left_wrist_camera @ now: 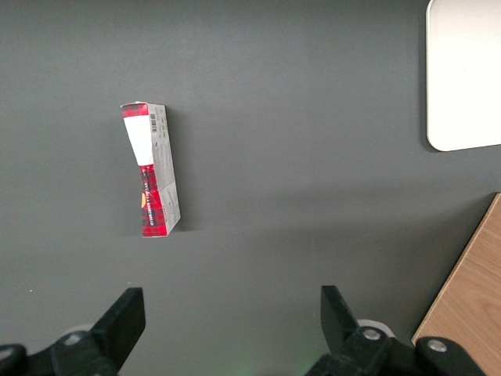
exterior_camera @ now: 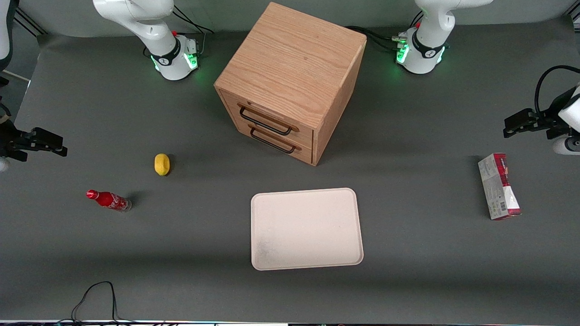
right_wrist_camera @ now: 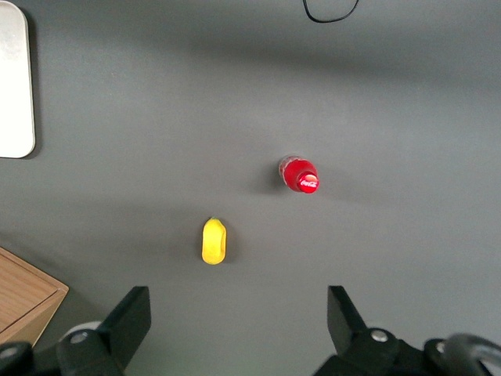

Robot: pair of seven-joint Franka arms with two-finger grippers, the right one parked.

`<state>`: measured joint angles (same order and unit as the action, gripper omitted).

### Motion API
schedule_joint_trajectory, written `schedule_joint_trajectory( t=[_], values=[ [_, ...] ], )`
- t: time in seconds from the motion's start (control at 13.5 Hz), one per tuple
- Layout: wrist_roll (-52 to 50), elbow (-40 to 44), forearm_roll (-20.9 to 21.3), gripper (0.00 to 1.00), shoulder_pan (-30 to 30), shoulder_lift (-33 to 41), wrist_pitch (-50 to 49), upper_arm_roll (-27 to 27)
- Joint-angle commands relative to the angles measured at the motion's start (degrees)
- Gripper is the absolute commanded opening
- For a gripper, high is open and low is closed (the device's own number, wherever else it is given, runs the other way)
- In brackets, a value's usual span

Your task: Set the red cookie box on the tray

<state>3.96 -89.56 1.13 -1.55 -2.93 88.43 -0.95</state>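
While bottle (exterior_camera: 108,200) and lemon (exterior_camera: 161,164) sat toward parked arm's end, tray (exterior_camera: 306,228) lay flat at cabinet's (exterior_camera: 290,81) 6 o'clock. Red cookie box (exterior_camera: 498,186) stood on narrow edge, well apart from tray, toward working arm's end. Gripper (exterior_camera: 512,127) hovered at box's 1 o'clock, fingers (left_wrist_camera: 121,317) spread, holding nothing.

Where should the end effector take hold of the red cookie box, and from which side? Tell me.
Likely best from above, across its thin dimension near mid-length. The red cookie box lies alone on the table on a long edge, narrow red edge up, nothing touching it. The open end effector hovers nearby, farther from the front camera, and its gap looks wider than the box's thin width. The tray is clear.
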Motion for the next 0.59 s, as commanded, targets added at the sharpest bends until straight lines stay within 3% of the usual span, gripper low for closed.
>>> schedule_joint_trajectory(
  t=[0.0,0.52],
  values=[
    [-0.44,-0.52,0.54,1.00,-1.42,0.39,-0.63,0.77],
    [8.17,-5.62,0.80,1.00,-13.90,-0.93,6.58,0.68]
  ],
)
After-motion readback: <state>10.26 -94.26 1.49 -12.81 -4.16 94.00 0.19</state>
